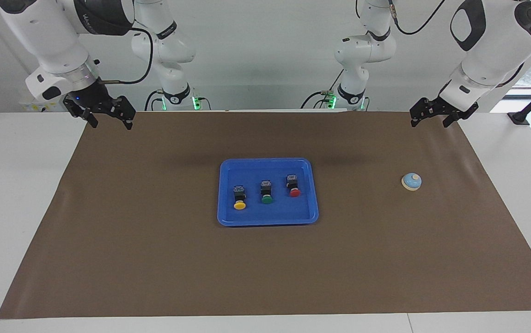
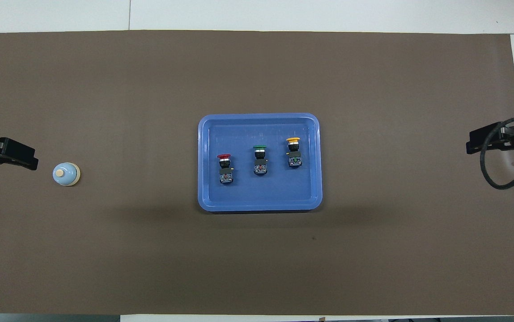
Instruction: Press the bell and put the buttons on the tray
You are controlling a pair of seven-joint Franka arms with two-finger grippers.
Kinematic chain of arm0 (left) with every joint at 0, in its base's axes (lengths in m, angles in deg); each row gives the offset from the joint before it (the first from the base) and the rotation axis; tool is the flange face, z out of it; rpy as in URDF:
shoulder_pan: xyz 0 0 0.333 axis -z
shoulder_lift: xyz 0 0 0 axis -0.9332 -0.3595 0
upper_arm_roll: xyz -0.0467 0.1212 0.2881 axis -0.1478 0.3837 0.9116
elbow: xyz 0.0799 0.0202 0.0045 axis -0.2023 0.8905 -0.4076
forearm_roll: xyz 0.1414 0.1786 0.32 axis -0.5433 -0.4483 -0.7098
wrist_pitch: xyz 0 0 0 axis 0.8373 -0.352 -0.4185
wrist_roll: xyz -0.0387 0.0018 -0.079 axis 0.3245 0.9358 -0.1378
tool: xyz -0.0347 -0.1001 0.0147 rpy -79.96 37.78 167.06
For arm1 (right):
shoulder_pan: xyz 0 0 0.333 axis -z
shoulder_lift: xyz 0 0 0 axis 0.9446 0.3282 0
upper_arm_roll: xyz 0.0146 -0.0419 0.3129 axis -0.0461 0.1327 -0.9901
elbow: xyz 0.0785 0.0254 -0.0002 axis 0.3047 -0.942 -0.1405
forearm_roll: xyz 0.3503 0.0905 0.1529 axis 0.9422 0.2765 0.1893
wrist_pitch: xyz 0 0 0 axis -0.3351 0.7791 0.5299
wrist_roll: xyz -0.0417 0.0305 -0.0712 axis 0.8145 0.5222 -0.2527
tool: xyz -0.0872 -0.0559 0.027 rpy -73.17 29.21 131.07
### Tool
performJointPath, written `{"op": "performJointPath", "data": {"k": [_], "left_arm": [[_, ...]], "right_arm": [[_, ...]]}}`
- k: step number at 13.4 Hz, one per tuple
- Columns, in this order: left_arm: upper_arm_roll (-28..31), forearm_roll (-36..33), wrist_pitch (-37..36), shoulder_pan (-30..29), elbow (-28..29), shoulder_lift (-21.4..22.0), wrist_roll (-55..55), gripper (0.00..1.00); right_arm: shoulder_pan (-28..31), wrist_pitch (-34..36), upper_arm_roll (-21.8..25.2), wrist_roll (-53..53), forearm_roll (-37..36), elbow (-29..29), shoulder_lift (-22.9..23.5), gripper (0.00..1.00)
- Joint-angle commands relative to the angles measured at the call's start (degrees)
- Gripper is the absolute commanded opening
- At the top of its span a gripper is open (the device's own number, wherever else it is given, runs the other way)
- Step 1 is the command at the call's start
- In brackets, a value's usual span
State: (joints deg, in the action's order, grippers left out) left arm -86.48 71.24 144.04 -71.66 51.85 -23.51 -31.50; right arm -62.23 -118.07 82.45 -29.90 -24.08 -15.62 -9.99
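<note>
The blue tray (image 1: 267,221) (image 2: 259,117) lies in the middle of the brown mat. Three buttons lie on their sides in it, in a row: yellow (image 1: 240,198) (image 2: 294,152), green (image 1: 266,192) (image 2: 260,160), red (image 1: 293,185) (image 2: 225,167). The light blue bell (image 1: 411,181) (image 2: 66,174) stands on the mat toward the left arm's end. My left gripper (image 1: 429,122) (image 2: 19,156) is open and empty, raised over the mat's edge beside the bell. My right gripper (image 1: 111,122) (image 2: 480,141) is open and empty, raised over the mat's edge at the right arm's end.
The brown mat (image 1: 154,231) covers most of the white table (image 1: 15,185). A black cable (image 2: 498,170) hangs in a loop from the right arm's wrist.
</note>
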Motion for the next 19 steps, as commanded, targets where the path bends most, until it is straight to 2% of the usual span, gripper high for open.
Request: {"op": "performJointPath", "data": {"k": [1,11,15,17,18,19], "left_arm": [[-0.02,-0.31,-0.5,-0.17,-0.18,0.46,0.13,1.0],[-0.19,-0.31,-0.68,-0.17,-0.18,0.46,-0.22,1.0],[-0.19,-0.23,-3.84,2.03,0.34,1.78,0.48,1.0],[0.07,-0.31,-2.8,1.42,1.65,2.13,1.97,0.17],[0.42,-0.23,0.69,0.8,4.71,3.53,1.89,0.0],[0.33,-0.23,5.51,-1.12,10.05,5.37,1.8,0.0]], "right_arm": [[1.23,0.12,-1.05,1.11,0.0,-0.93,-0.9,1.0],[1.23,0.12,-1.05,1.11,0.0,-0.93,-0.9,1.0],[1.23,0.12,-1.05,1.11,0.0,-0.93,-0.9,1.0],[1.31,0.12,-1.05,1.11,0.0,-0.93,-0.9,1.0],[1.23,0.12,-1.05,1.11,0.0,-0.93,-0.9,1.0],[1.23,0.12,-1.05,1.11,0.0,-0.93,-0.9,1.0]]}}
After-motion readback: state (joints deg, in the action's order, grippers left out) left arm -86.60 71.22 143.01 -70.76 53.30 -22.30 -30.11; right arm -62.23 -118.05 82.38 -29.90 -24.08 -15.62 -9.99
